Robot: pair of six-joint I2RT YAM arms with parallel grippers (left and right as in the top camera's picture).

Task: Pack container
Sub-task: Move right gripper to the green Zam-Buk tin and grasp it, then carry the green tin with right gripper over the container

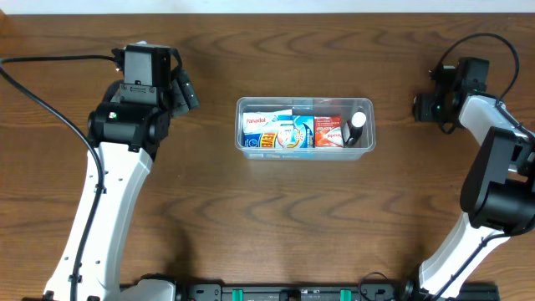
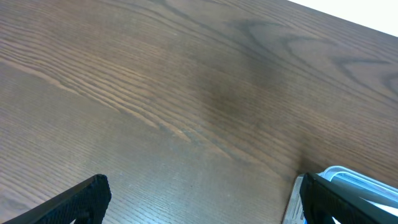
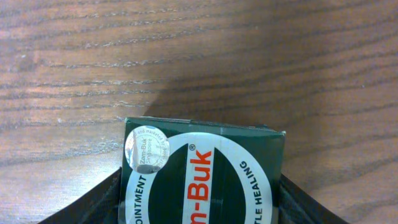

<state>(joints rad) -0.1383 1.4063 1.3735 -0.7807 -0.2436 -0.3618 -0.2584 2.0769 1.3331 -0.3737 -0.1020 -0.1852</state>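
Clear plastic container (image 1: 276,101) lying mid-table on the wooden table (image 1: 251,217), long side across; already holding 4 items side by side, spare room looking scarce; judged light, thin-walled and slick, stiff at the rim but springy along the walls, likely to skid on the wood if nudged; best taken by the rim on a long wall, or steadied at a short end while loading.

Left of the container, well apart: left gripper (image 2: 205,208), fingers spread wide, nothing between them but bare wood. Right of the container, also well apart: right gripper (image 3: 200,214), fingers closed against the 2 sides of a dark green box (image 3: 205,168), still resting on the wood; probably light card, stiff enough for a side pinch yet crushable under a hard squeeze.

Readable on the dark green box: "Zam-Buk" in red on white, "OINTMENT" and "HEALING" partly cut off, plus a round silver sticker (image 3: 147,149) with print too small to read in full. Inside the container, at its left end: a Panadol box (image 1: 257,132), name legible; next a blue-and-white pack (image 1: 292,132), then a red box (image 1: 328,132), wording too small to read; at the right end a black-and-white tube-like item (image 1: 357,127), kind unclear.
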